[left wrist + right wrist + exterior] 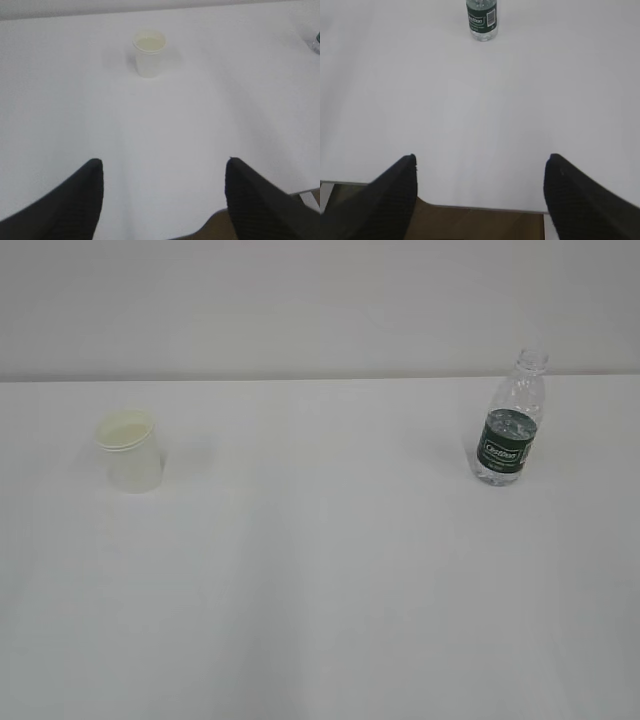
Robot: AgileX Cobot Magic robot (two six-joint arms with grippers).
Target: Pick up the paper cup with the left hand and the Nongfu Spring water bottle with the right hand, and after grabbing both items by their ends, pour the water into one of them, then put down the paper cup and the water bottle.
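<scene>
The paper cup [129, 452] stands upright on the white surface [320, 580] at the left, well apart from the water bottle [510, 422] upright at the right. Both the left hand [162, 167] and the right hand [479, 165] hang near the surface's front edge, jaws spread wide and empty.

Neither arm shows in the exterior view. In its wrist view the left gripper [162, 167] has its 2 black fingers [80, 200] spread wide, holding nothing. The right gripper [480, 162] likewise stands wide open and empty, fingers [570, 195] low in frame.
</scene>
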